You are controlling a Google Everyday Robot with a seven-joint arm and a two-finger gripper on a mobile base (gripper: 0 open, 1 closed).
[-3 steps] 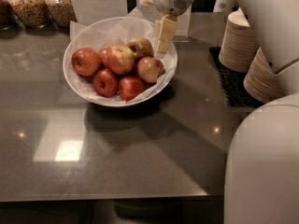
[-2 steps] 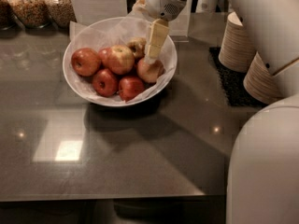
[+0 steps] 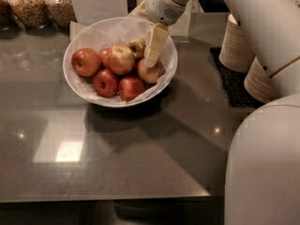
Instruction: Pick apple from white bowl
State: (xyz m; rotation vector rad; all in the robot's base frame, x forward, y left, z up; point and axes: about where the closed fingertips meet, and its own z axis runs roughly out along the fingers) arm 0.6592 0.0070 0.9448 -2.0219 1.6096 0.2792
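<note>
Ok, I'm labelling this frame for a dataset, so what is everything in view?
apple: one, yellow-green with red blush, middle of the bowl
other apples: at least five, mostly red, one brownish at the back, same bowl
white bowl: one, paper-lined, counter centre-left
jars: at least two, glass, grain-filled, back left
beige bowl stacks: two, right side, on a black mat
counter: one, glossy dark grey
arm: one, white, from upper right
gripper: one, cream, low over the bowl's right half
</note>
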